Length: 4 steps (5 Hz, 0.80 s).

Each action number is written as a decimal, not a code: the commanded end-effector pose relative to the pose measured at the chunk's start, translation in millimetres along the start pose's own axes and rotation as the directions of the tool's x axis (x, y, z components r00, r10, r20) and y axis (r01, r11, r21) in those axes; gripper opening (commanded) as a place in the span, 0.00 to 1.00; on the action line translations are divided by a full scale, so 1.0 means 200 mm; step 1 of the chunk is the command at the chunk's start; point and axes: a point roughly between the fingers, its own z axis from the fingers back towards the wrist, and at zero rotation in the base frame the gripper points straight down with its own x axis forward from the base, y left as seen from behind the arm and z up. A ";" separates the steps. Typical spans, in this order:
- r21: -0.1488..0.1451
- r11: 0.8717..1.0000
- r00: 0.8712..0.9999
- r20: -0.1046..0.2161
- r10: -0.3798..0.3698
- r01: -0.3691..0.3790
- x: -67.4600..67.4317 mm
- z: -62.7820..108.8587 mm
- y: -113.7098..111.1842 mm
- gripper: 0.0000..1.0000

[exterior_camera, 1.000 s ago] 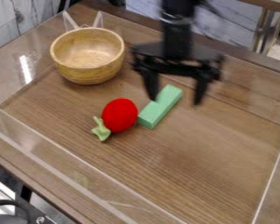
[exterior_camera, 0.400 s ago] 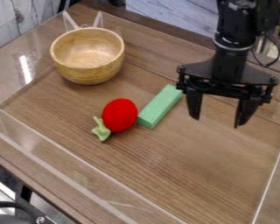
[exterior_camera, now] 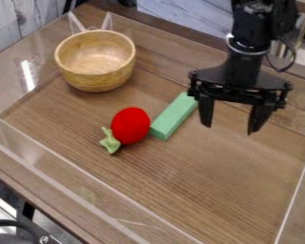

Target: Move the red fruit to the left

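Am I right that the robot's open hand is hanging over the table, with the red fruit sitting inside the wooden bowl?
Not quite. The camera view shows the red fruit lying on the table beside the green block, outside the wooden bowl. The hand is indeed open above the table.

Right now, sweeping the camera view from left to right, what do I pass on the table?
wooden bowl → red fruit → green block → tool, jaws open and empty.
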 end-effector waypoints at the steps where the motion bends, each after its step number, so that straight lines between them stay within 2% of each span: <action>1: -0.026 1.000 0.999 0.047 0.010 -0.009 0.09 0.00 -0.01 1.00; 2: -0.023 1.000 0.999 0.049 0.007 -0.006 0.13 -0.06 0.01 1.00; 4: -0.020 1.000 0.999 0.042 -0.008 0.009 0.09 -0.08 -0.01 1.00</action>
